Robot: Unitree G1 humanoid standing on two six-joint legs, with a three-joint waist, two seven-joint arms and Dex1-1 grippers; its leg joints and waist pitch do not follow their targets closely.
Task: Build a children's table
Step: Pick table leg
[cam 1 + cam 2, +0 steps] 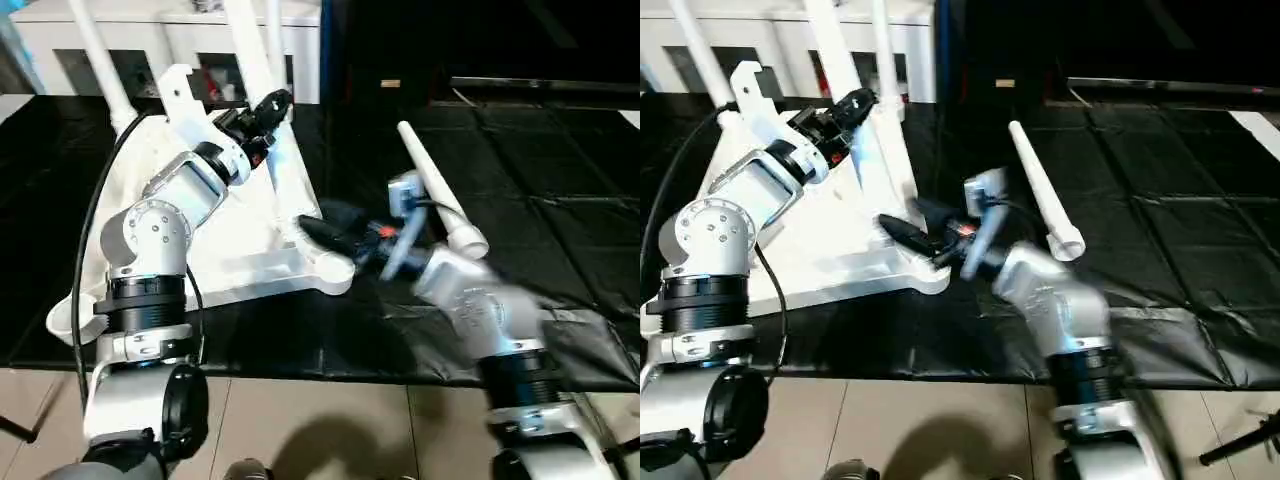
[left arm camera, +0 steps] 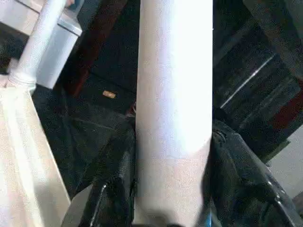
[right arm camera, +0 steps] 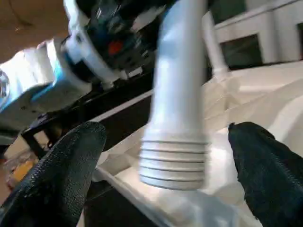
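While the right gripper [image 3: 165,184] stands spread wide, its two black fingers [image 3: 61,170] apart on either side of the threaded foot of the leg [image 3: 177,118] and touching nothing, you have only the left arm's hold on that leg. In the right wrist view the ribbed end hangs free in the air above the table top [image 1: 240,240], not yet in a socket. So keep the right claw clear, or close it low on the ribbed collar to steady it, and let the leg go straight down into the socket without tilting; a skewed entry will likely jam.

A little farther up, your left gripper [image 1: 268,108] is closed about the shaft of this same leg, the black fingers [image 2: 113,184] pressed against both sides of the white tube at a half-open width. Hold it firmly and turn or push along the leg's own axis, not sideways, since the top could slide on the black mat [image 1: 560,200].

Count what you have. One table top lies underside up on the mat. I count four legs: the one in hand, two more rising from the far sockets [image 1: 95,50] [image 1: 275,30], and one loose leg [image 1: 440,195] lying on the mat to the right, well apart from the top. Beyond stands a white cabinet [image 1: 60,40], no part of the job.
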